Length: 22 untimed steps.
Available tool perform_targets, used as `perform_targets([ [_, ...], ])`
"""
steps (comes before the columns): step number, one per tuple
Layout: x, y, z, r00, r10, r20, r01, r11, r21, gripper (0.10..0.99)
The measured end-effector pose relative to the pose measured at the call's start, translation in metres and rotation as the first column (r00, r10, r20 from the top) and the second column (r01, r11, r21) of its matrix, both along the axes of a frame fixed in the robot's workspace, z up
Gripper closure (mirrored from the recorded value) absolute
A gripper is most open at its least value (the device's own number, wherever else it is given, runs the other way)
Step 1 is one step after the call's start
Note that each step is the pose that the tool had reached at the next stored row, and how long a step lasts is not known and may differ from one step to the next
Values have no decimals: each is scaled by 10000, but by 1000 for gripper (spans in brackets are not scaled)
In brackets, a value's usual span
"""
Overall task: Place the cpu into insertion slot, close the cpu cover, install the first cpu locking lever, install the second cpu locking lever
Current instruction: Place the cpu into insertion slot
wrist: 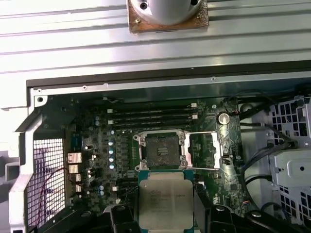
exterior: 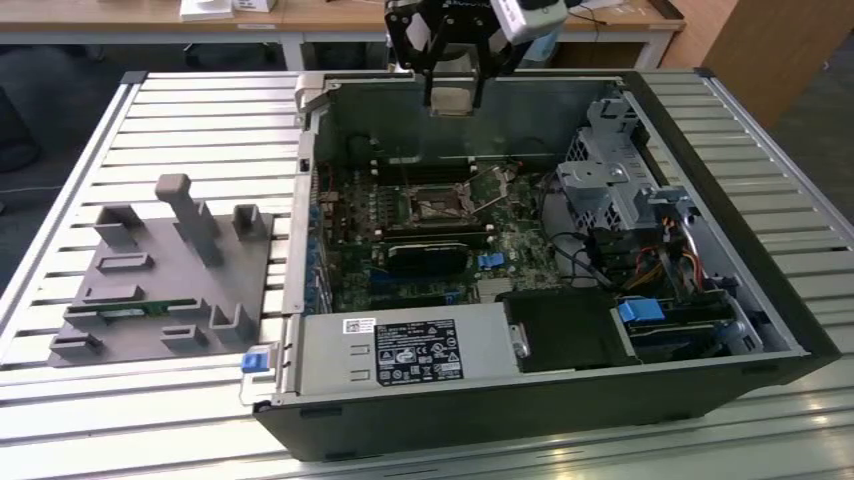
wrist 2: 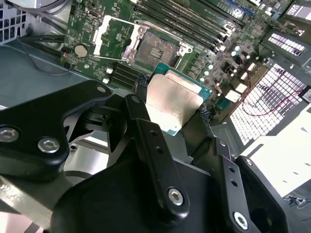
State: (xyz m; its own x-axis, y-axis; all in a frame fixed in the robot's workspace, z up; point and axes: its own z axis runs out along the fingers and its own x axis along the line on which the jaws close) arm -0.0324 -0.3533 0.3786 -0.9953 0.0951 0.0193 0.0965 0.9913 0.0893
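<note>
- Gripping the cpu (wrist 2: 176,103) by two opposite edges, the gripper (exterior: 453,98) has its black fingers (wrist 2: 141,83) wide apart on the chip. The chip's pale metal top faces the wrist and the chip lies flat between the pads.
- In the exterior view the gripper hangs high over the far wall of the open computer case (exterior: 747,300), well above the board and touching nothing.
- The insertion slot (wrist: 160,151) lies below the held chip and is bare, its dark centre showing. In the exterior view it sits lower and nearer the camera than the gripper, about in the middle of the green motherboard (exterior: 400,270).
- In the first wrist view the chip's edges run close to parallel with the socket's silvery rim, so by my reckoning the chip is squared to the slot but well apart from it in height.
- The cpu cover (wrist: 204,151) is folded open, lying flat beside the slot, so the socket is unobstructed.
- Further out, a grey fixture block (exterior: 160,285) stands on the slatted table (exterior: 200,120) at the exterior view's left.
</note>
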Motion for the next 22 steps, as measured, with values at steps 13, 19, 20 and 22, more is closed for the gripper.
perform_targets([
  [13, 0, 0, -1, 9990, -449, 0, 449, 9990, 0, 545],
  [19, 0, 0, -1, 9981, -621, 0, 621, 9981, 0, 545],
  [20, 0, 0, -1, 9979, -643, 0, 643, 9979, -1, 545],
  [22, -1, 0, -1, 9976, -699, 0, 699, 9976, -1, 545],
])
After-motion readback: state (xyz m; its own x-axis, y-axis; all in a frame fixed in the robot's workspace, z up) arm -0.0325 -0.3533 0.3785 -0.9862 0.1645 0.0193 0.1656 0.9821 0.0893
